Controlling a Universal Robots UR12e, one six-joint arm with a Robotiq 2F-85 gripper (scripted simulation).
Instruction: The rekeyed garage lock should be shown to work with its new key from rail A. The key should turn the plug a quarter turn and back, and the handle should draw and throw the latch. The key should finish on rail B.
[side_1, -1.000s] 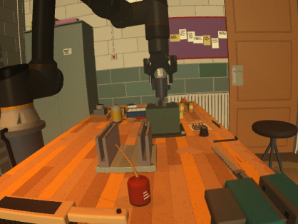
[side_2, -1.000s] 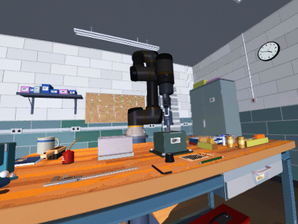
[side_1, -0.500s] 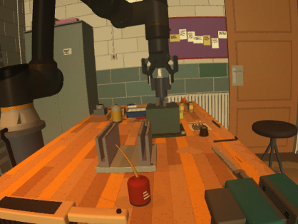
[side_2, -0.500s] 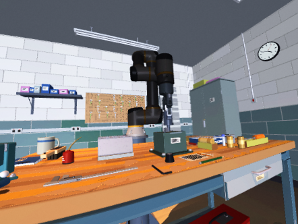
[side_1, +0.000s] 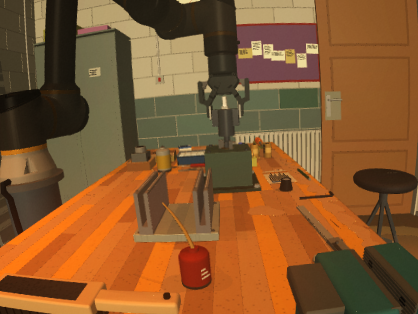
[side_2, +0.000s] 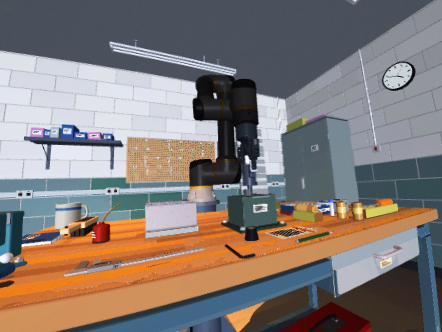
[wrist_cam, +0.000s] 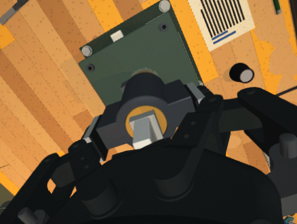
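The dark T-shaped handle (wrist_cam: 145, 112) stands upright on top of the green lock box (side_1: 228, 165), and my gripper (wrist_cam: 144, 117) is closed on it, one finger on each end of its crossbar. A pale key (wrist_cam: 143, 130) sits in the brass plug at the handle's centre. The gripper (side_1: 223, 107) hangs straight down over the box (side_2: 252, 210) at mid-bench. The grey stand with two upright rails (side_1: 176, 205) is nearer on the bench; I see no key on it.
Behind the box are brass cylinders (side_1: 163, 159), small boxes and a radiator. A black knob (wrist_cam: 241, 73) and a printed card (wrist_cam: 221, 20) lie to its right. A red oil can (side_1: 195, 268), a steel rule (side_2: 132, 260) and a hex key (side_2: 239, 251) lie nearer the bench edge.
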